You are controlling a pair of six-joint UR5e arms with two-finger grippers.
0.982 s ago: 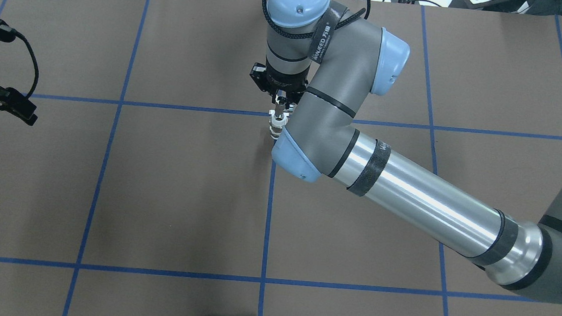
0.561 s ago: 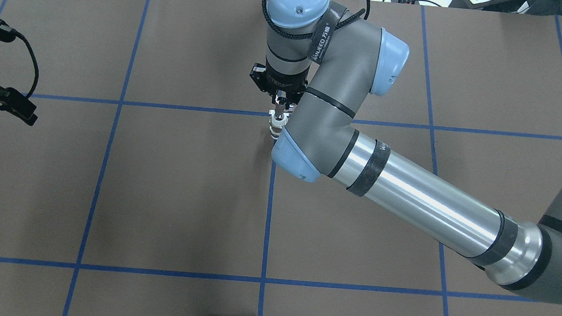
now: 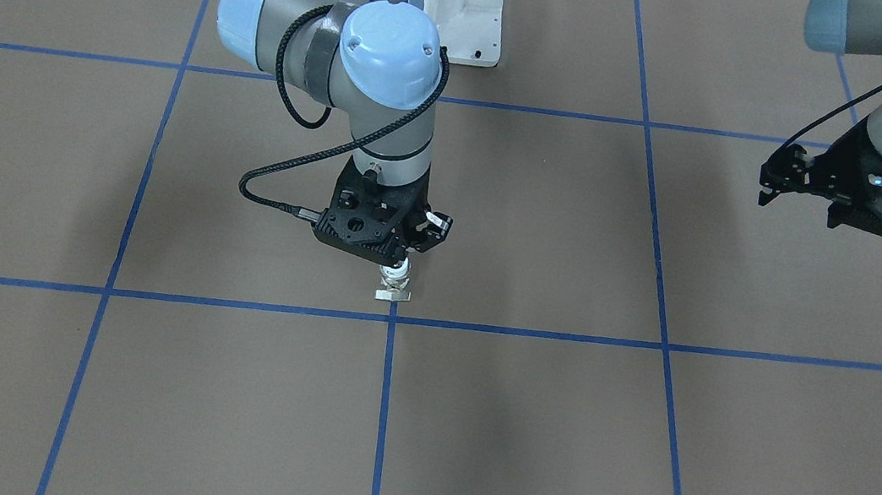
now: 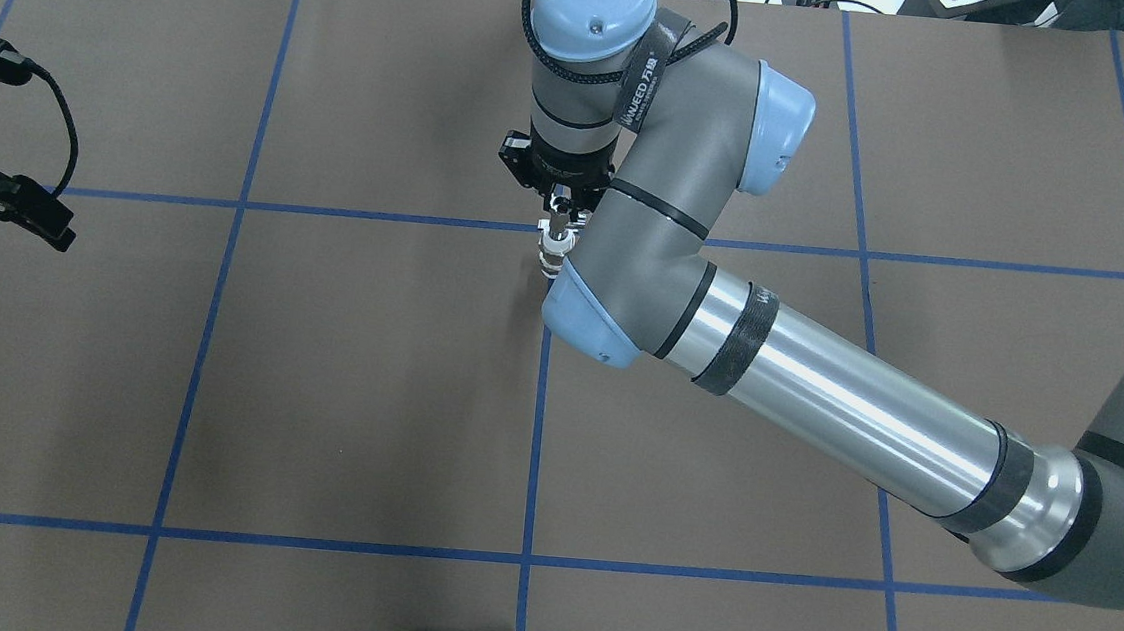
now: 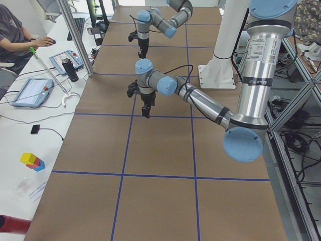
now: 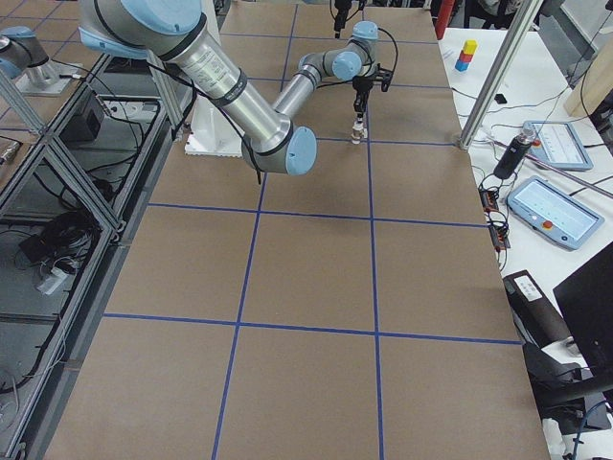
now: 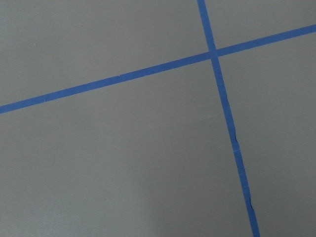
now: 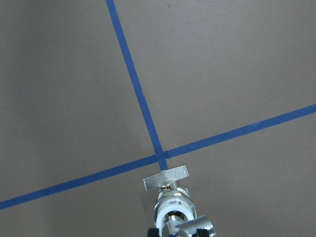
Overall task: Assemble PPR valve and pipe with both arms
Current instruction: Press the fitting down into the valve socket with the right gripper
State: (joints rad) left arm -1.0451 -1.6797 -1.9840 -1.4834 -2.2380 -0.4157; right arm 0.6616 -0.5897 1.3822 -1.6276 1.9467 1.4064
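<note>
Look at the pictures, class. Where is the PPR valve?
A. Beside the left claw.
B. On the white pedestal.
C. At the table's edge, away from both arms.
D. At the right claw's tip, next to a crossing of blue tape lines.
D: the PPR valve sits at the tip of the right claw, its lever handle just by the blue tape crossing; the left claw is far off to the side.

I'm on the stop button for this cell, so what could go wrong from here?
1. The valve hangs handle down from the right tool; whether it touches the table is unclear. Lowering it too far could jam the handle and twist the valve in the grip.
2. The left tool is far off to the side, so one pinch alone carries the valve; a slip would likely drop it.
</note>
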